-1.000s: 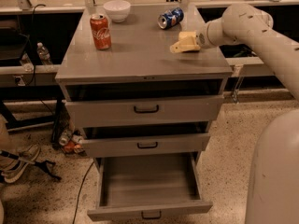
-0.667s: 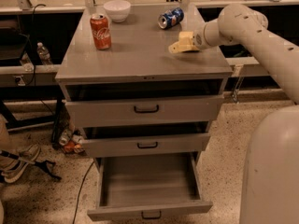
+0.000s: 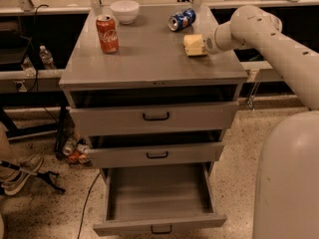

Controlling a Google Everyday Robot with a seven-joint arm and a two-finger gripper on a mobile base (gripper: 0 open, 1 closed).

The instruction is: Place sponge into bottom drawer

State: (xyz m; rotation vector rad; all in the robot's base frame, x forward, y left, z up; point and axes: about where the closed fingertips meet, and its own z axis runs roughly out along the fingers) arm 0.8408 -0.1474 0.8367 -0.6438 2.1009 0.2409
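The pale-yellow sponge [image 3: 194, 45] is at the right side of the grey cabinet top [image 3: 149, 59], right at the tip of my gripper [image 3: 203, 45]. The gripper reaches in from the right on the cream arm and meets the sponge's right side. Whether the sponge rests on the top or is lifted slightly off it, I cannot tell. The bottom drawer [image 3: 159, 222] is pulled out at the foot of the cabinet, its inside bare, with a small black handle on its front.
A red cola can [image 3: 107, 33] stands at the left of the cabinet top, a white bowl [image 3: 124, 10] at the back, and a blue can [image 3: 181, 20] lies on its side behind the sponge. The two upper drawers [image 3: 155, 117] stand slightly ajar. My base [image 3: 286, 178] fills the lower right.
The arm's end and the sponge have shifted slightly left and turned, so the sponge now looks squarer. The cans, bowl and drawers have not moved.
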